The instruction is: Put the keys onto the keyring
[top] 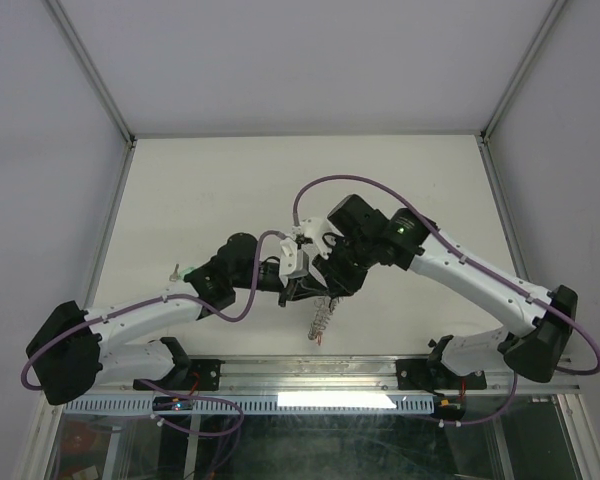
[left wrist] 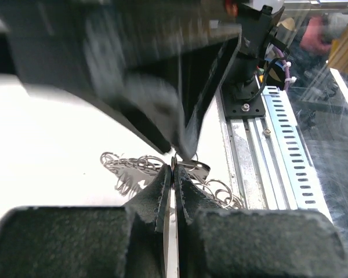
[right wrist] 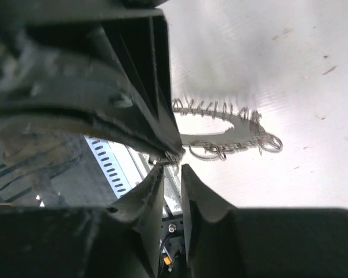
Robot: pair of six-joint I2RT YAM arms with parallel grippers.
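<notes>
the white counter (top: 200, 200) carries everything. the left arm (top: 150, 310) and right arm (top: 470, 270) reach inward and meet above its near middle. the left claw (left wrist: 173, 171) is clenched to a hairline slit on the edge of the keyring (right wrist: 243, 124). from that grip the keyring slants down toward the near edge, its jagged fringe showing on both sides. the right claw (right wrist: 173, 171) sits tip to tip with the left, its fingers narrowly parted; whether it grips anything, i cannot tell. single keys are too small to make out.
</notes>
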